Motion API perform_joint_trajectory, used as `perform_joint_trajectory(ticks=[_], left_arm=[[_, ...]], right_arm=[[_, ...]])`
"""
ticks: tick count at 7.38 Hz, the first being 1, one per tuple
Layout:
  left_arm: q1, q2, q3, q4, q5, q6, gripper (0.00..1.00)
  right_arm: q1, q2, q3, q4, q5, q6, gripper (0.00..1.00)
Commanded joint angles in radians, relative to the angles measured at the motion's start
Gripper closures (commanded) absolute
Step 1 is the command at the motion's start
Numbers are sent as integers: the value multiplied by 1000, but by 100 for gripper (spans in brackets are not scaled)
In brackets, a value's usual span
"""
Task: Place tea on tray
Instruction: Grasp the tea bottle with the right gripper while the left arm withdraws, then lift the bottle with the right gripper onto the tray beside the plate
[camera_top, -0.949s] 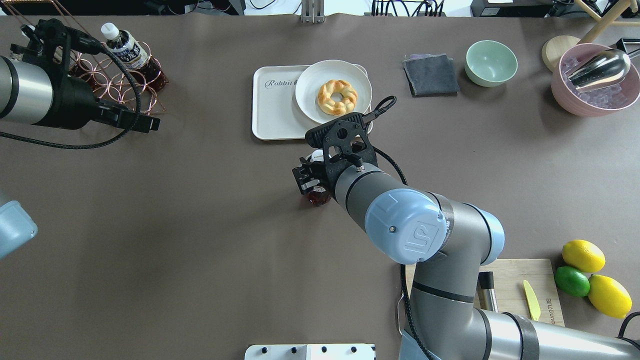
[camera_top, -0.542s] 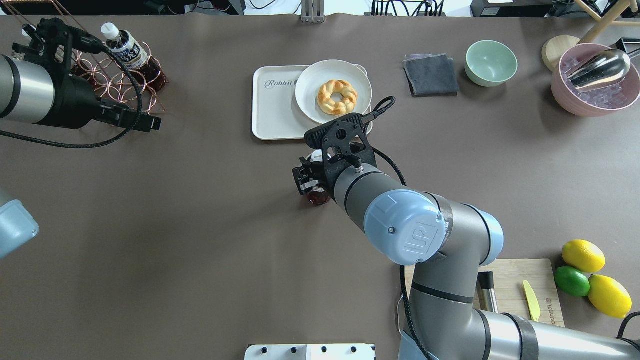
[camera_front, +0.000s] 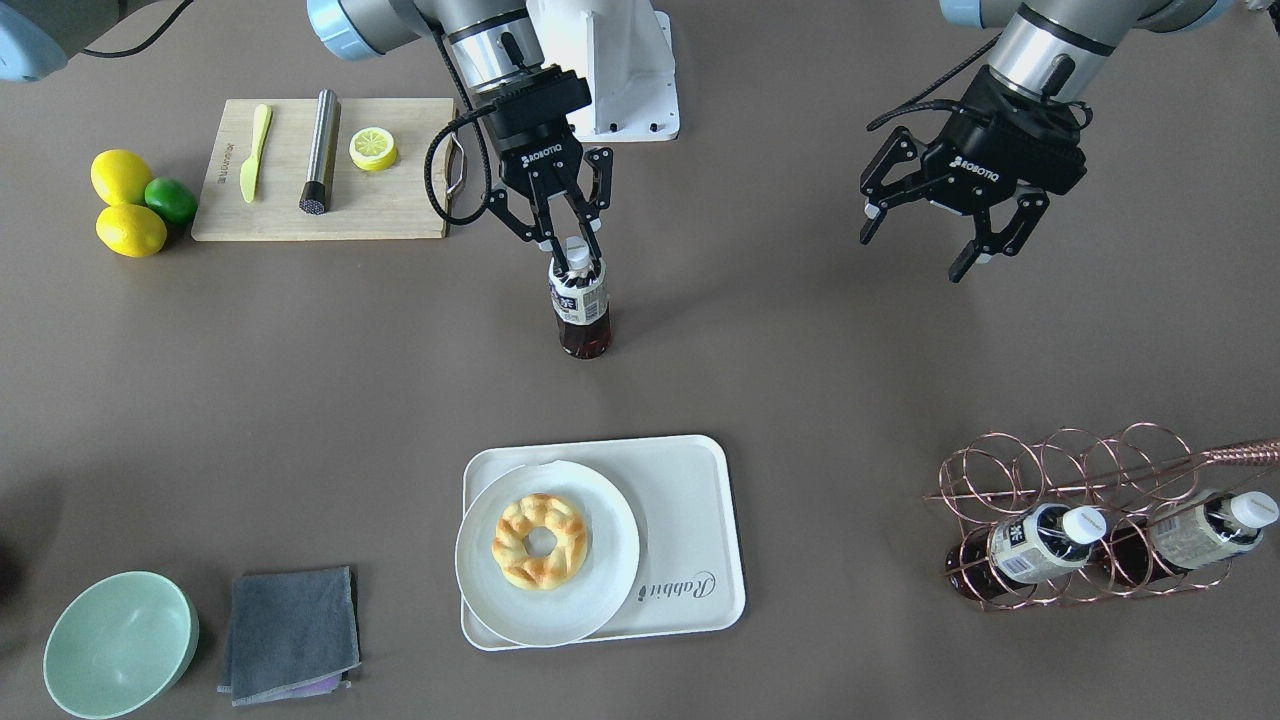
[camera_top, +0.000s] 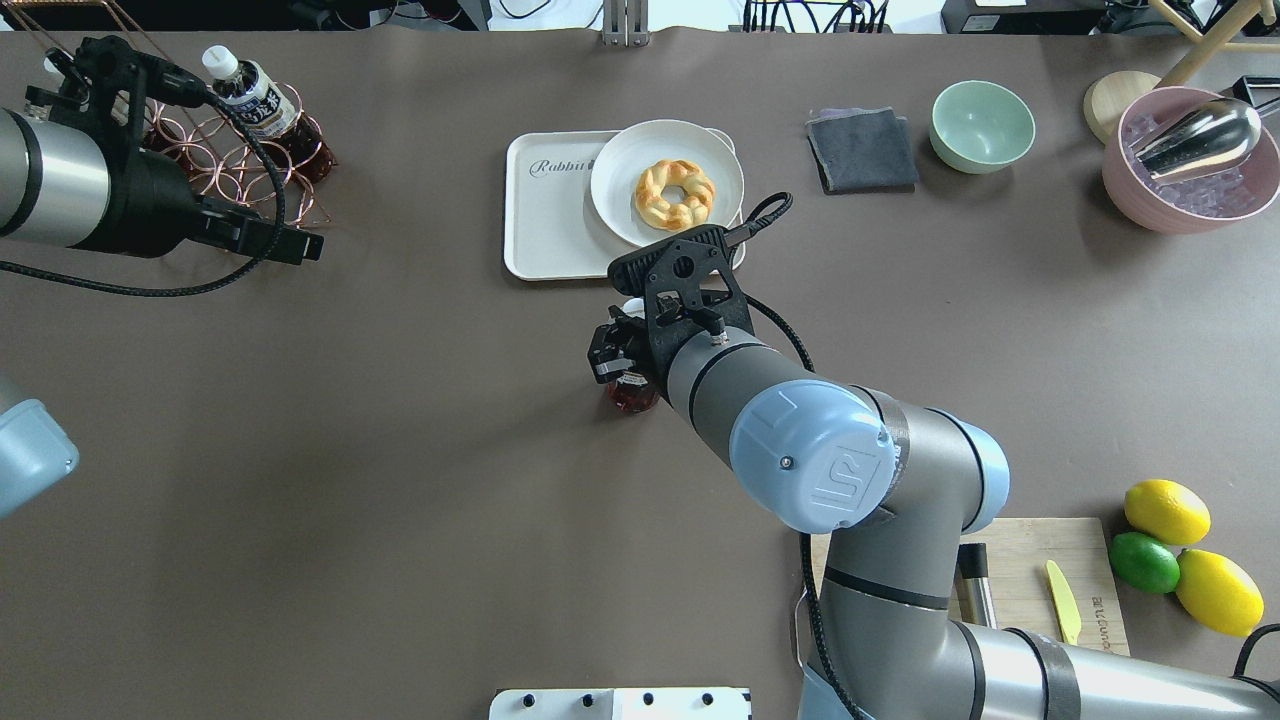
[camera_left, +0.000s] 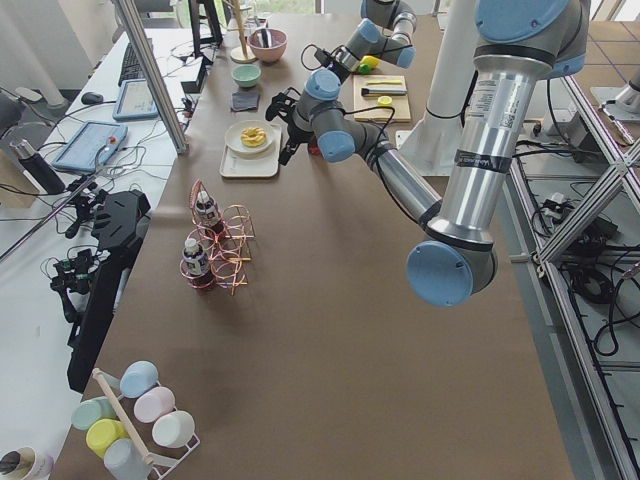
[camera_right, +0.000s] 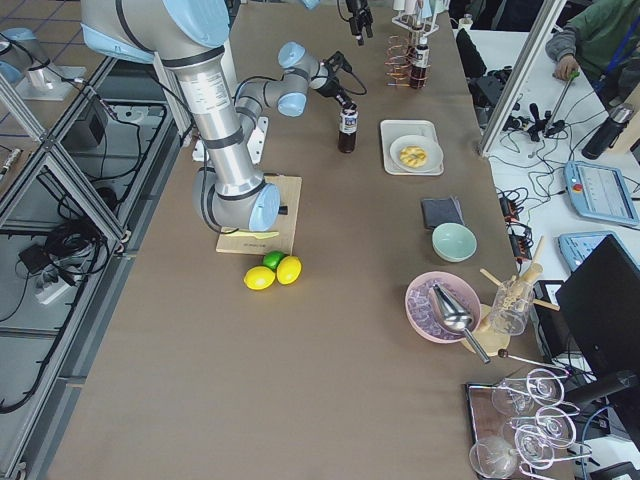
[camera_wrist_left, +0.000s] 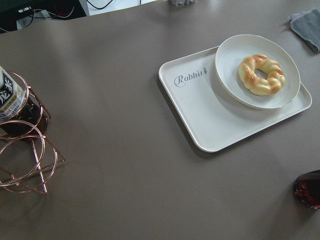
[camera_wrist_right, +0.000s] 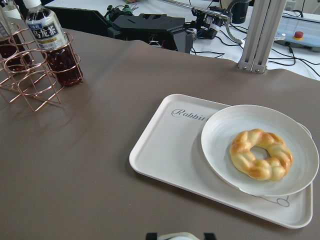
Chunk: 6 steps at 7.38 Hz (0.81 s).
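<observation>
Nearest the robot, on its right, a wooden cutting board lies on the bench. Farther out, about mid-bench, the tea stands upright on the bare surface. The right pincer comes down on it from above, its fingers drawn in narrow against either side of the white cap, gripping the bottle at its top. Off to the robot's left, the left pincer hangs above the bench with its fingers spread wide and nothing between them.

Beyond the tea and well apart from it lies the tray. A round white plate covers its right part and carries a twisted bread ring, while the part with the "Rabbit" lettering is bare. At the far left a copper wire rack holds two more bottles.
</observation>
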Motion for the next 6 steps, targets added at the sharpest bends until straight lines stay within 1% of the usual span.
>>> perform_joint_trajectory(ticks=[1, 2, 3, 4, 5, 6], left_arm=[[0, -1, -1, 0, -2, 1, 1], [-1, -1, -3, 0, -2, 1, 1], [-1, 1, -5, 0, -2, 1, 1], [-4, 4, -9, 0, -2, 4, 1], [-30, 13, -11, 3, -35, 8, 1], [-99, 34, 0, 9, -136, 13, 1]], right_arm=[[14, 17, 11, 0, 7, 2, 100], [40, 40, 9, -4, 12, 2, 100], [79, 80, 5, -36, 23, 2, 100], [135, 144, -15, -106, 47, 8, 100], [175, 211, -80, -125, 67, 29, 100], [192, 291, -183, -122, 70, 45, 100]])
